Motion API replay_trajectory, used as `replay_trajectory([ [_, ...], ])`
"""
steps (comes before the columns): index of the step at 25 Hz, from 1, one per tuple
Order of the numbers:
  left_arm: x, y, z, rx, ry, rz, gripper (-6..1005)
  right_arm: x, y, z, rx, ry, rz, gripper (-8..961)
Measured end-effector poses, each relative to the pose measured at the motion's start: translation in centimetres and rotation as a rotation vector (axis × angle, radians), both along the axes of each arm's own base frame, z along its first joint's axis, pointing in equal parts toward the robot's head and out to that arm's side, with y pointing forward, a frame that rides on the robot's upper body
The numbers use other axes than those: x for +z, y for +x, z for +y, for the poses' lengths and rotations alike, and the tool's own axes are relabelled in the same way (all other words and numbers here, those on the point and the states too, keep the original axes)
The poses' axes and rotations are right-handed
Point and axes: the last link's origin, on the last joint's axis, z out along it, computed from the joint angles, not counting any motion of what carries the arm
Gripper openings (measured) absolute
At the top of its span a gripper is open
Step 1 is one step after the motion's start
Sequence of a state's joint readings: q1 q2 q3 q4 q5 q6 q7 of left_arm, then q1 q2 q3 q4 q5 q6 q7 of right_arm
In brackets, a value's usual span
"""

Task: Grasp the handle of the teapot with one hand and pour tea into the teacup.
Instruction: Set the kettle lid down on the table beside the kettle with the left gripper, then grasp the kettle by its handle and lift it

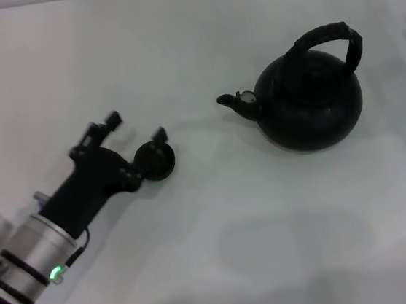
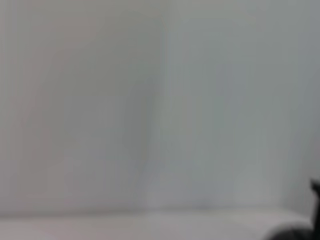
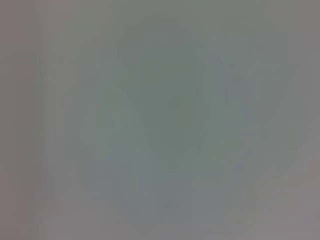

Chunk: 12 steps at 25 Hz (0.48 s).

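Note:
The teapot (image 1: 311,103), large, round and matte black, stands on the white table at the right in the head view. Its short spout (image 1: 235,101) points left. The ribbed black handle (image 1: 325,35) arches over its top. The small dark teacup (image 1: 156,162) sits left of centre, well apart from the spout. My left gripper (image 1: 136,127) is open, with its fingers spread just behind the teacup. One finger (image 1: 160,134) stands at the cup's far rim, and the gripper body hides the cup's left edge. Nothing is held. My right gripper is out of view.
The white table (image 1: 272,247) stretches around both objects. The left wrist view shows pale surface and a dark shape (image 2: 307,227) at its lower corner, too blurred to name. The right wrist view shows only a blank pale surface.

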State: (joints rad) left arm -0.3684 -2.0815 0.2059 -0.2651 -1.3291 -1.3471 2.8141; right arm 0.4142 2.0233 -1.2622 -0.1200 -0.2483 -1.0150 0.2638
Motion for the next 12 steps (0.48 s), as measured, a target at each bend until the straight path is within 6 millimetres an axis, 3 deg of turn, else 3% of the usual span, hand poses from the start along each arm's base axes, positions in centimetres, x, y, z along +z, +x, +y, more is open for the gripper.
replay_trajectory([
  [7, 3.6, -1.0, -1.1, 0.026, 0.196, -0.119, 892, 1.0, 1.0, -0.5, -0.064, 0.079, 0.108, 663],
  [12, 6.1, -2.9, -1.6, 0.117, 0.332, -0.156, 893, 1.9, 1.8, -1.5, -0.077, 0.111, 0.255, 662],
])
